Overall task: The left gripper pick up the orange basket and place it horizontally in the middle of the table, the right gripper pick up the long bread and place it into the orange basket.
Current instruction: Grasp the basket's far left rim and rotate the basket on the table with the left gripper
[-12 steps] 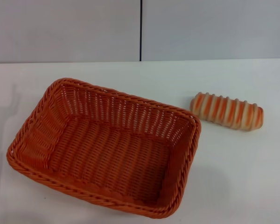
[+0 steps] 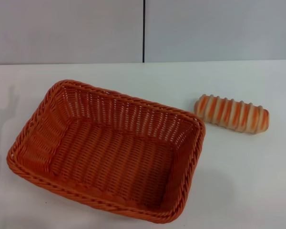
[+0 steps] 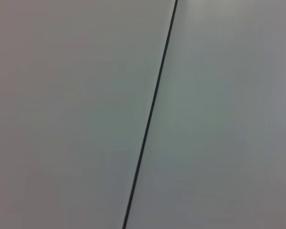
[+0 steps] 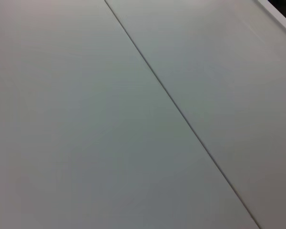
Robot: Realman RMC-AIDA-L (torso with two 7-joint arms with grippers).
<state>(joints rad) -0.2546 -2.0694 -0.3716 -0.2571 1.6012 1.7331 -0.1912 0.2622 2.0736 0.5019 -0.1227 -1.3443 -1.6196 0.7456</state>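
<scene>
The orange basket (image 2: 106,150) is sitting on the table (image 2: 238,181), left of centre and near the front edge in the head view. It's lying skewed, not square to the table: long sides running from upper left down to lower right, near corner close to the bottom of the picture. Open side up, nothing lying inside, woven floor and sloping walls showing.

The long bread (image 2: 232,113) is resting on the table to the right of the basket and a bit farther back, its left end right up by the basket's rim in the head view. Striped side is facing up, and its length is tilting slightly, the right end nearer the robot.

Behind the table a grey wall panel (image 2: 66,31) is standing, w/ a dark vertical seam (image 2: 143,31) near the middle.

Neither the left gripper nor the right gripper is showing in any view, so jaw state can't be told for either. Both wrist views are giving only plain grey panel crossed by one thin seam line.
</scene>
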